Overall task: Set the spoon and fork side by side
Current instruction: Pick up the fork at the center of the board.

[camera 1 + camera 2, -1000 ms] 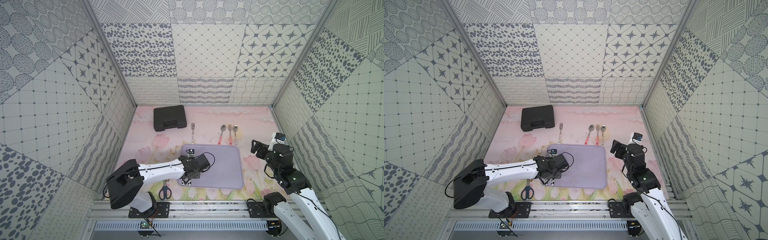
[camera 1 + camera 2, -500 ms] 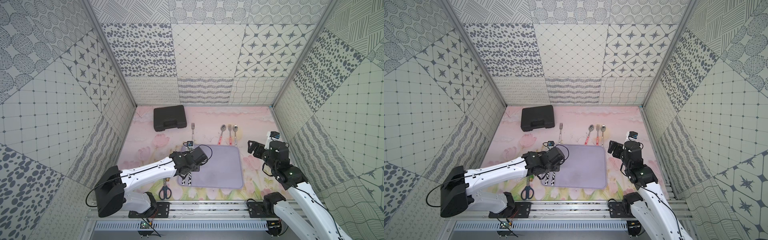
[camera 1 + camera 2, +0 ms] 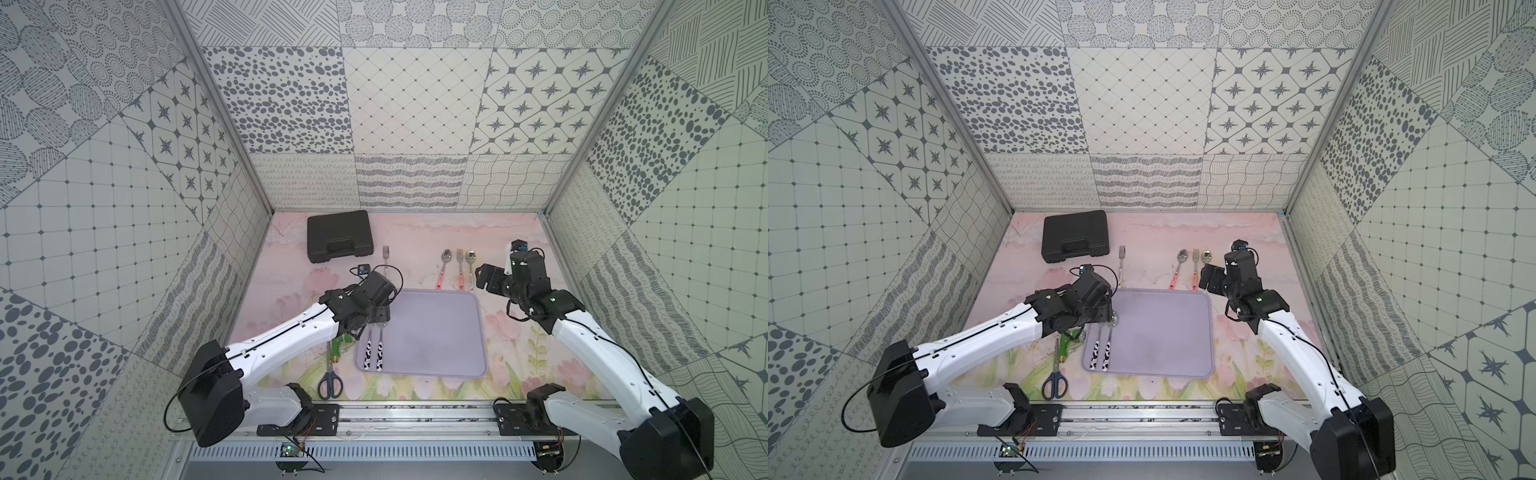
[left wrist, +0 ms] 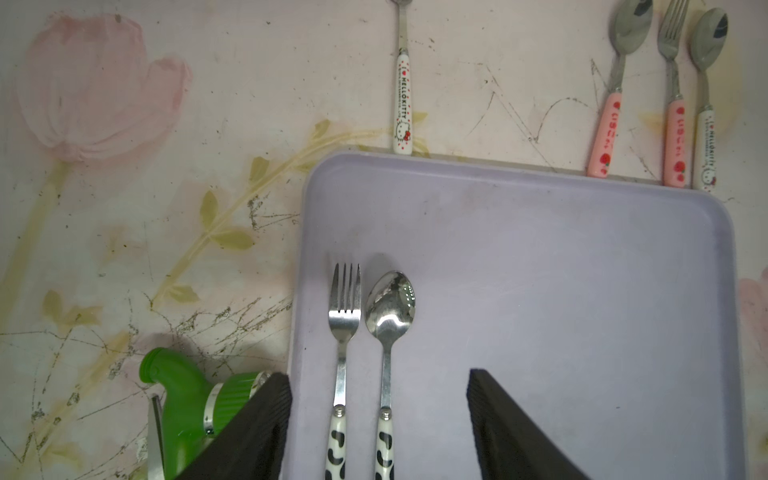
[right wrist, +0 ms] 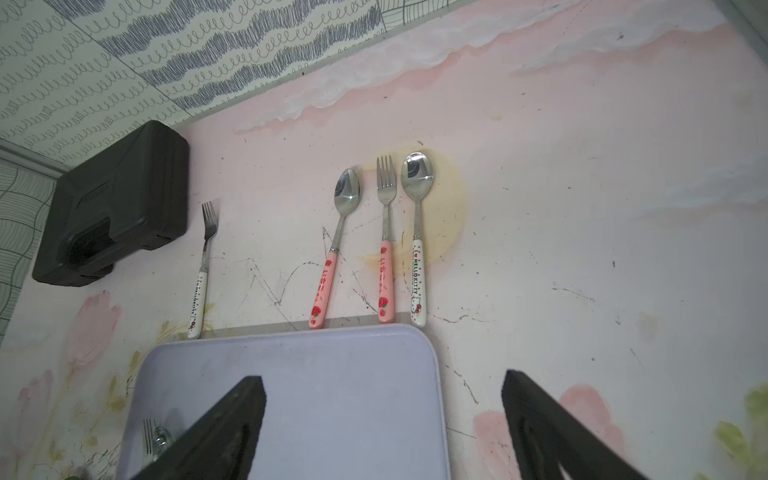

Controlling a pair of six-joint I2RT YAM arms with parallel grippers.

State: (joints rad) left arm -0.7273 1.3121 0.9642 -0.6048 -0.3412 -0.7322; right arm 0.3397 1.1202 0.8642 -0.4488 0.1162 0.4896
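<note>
Left fingers (image 4: 249,428) opened, rose and shifted toward the far edge of the tray (image 4: 582,291) since a second ago.
Spoon (image 4: 390,316) and fork (image 4: 344,328) are laid parallel, just apart, cow-print handles toward the near edge, on the left part of the lilac tray, which is set on the table (image 4: 166,187). Left fingers are spread to either side of both handles, nothing pinched. Right fingers (image 5: 216,432) are spread above the tray's far right corner, nothing held between them.

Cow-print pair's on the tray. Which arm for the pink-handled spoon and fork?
Right, likely: right hand hovers open beside the pink strawberry-handled spoon and matching fork past the far edge of the lilac tray; left hand is across the tray.
</note>
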